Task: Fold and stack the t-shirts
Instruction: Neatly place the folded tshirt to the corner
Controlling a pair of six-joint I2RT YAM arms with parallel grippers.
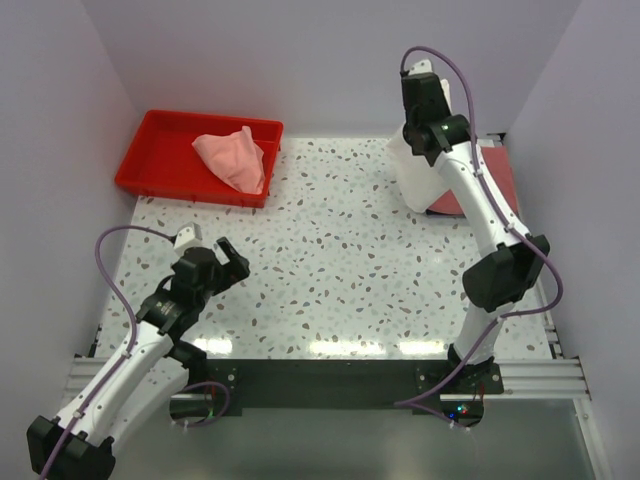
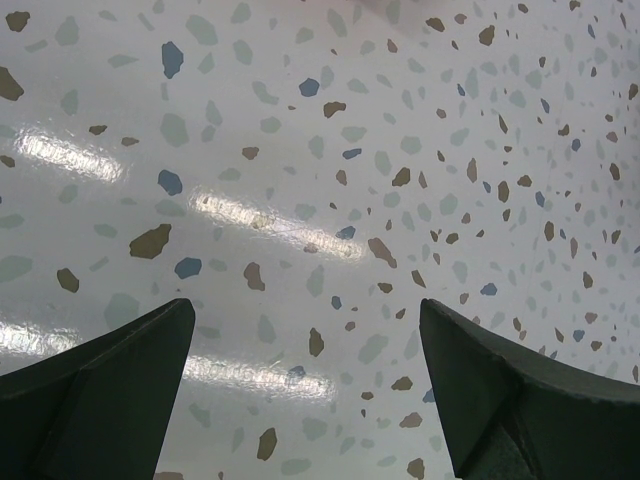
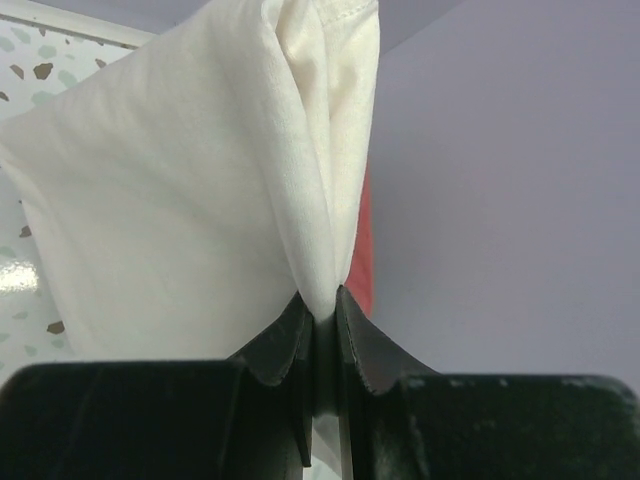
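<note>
Table (image 1: 330,280): pale speckled top, walled on the left, far and right sides. Both arm bases are on the near edge.

Red tray (image 1: 150,165): far left corner of the table, sitting flat.

White t-shirt (image 1: 412,180): far right, lifted off the table and hanging in loose vertical folds below the raised right arm. No chest print shows from either view. Its lower edge hangs down to the cloth below it; cannot tell whether it is touching.

Dusty-red t-shirt (image 1: 447,204): flat on the table at the far right, against the right wall. It is partly covered by the hanging white t-shirt and crossed by the right arm. The right wrist view shows a thin red strip of it behind the white folds.

Pale pink t-shirt (image 1: 232,157): crumpled in a heap in the right end of the red tray, wholly inside the tray's near rim.

Right gripper (image 3: 318,305): held high at the far right, jaws pinched tight on a gathered fold of the white t-shirt, with cloth fanning out from between the fingertips.

Left gripper (image 2: 305,310): near left, well apart from all three shirts. Its jaws are spread wide, nothing is between them, and it hovers over bare speckled table.
</note>
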